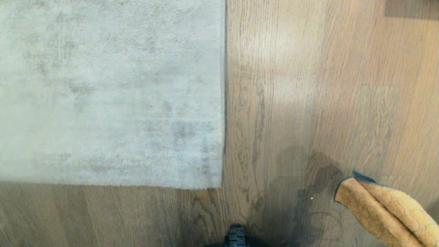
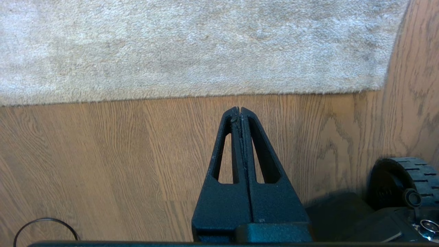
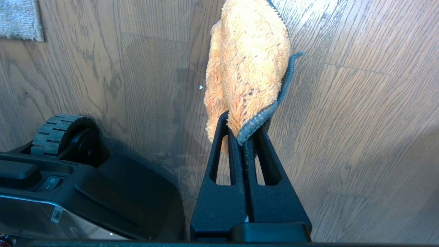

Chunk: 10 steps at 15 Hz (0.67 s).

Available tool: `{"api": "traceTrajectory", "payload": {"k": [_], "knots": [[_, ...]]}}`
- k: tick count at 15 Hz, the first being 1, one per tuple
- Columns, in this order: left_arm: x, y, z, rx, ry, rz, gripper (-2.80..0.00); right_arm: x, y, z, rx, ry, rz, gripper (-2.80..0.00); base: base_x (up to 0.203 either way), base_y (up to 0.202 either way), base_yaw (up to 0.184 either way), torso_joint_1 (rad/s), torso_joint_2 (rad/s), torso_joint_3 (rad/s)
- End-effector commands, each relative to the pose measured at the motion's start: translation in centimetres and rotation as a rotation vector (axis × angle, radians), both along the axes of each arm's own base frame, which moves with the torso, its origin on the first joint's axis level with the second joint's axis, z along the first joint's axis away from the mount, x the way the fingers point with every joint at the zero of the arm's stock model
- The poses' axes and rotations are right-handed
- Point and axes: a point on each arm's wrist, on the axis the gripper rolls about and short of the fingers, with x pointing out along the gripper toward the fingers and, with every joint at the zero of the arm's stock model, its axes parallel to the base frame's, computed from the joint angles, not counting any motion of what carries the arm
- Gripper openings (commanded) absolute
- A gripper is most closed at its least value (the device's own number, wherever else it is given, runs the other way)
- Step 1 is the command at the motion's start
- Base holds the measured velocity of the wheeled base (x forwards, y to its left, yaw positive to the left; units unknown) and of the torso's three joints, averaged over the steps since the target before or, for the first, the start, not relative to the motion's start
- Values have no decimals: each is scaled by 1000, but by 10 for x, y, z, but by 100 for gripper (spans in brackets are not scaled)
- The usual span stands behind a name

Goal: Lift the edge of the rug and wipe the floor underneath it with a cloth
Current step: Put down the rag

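Observation:
The pale grey rug (image 1: 109,92) lies flat on the wood-plank floor (image 1: 308,85). Its near rug edge (image 1: 103,185) and its right side edge meet at a corner. In the left wrist view my left gripper (image 2: 239,109) is shut and empty. It hangs over bare floor (image 2: 103,154), a little short of the rug edge (image 2: 205,96). My right gripper (image 3: 244,137) is shut on the orange cloth (image 3: 247,68), pinching it by its grey-trimmed hem. The cloth (image 1: 384,212) hangs folded at the lower right of the head view, away from the rug. Neither gripper itself shows in the head view.
My base's black wheel (image 1: 236,236) pokes in at the bottom, just right of the rug corner. It also shows as a wheel (image 2: 401,178) by the left gripper and a wheel (image 3: 55,133) with the dark base housing (image 3: 85,192). A thin cable loop (image 2: 44,226) lies nearby.

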Motion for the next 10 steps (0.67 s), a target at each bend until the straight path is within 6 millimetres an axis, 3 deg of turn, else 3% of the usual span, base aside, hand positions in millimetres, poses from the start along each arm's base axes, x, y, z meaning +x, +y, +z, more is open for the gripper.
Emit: {"api": "traceTrajectory", "payload": {"k": [1,10], "knots": [[0,0,0,0,0,0,-280,0,0,0,-1,2,1,-280,0,0,0,0,0,0],[0,0,0,0,0,0,-280,0,0,0,-1,2,1,-280,0,0,0,0,0,0]]}}
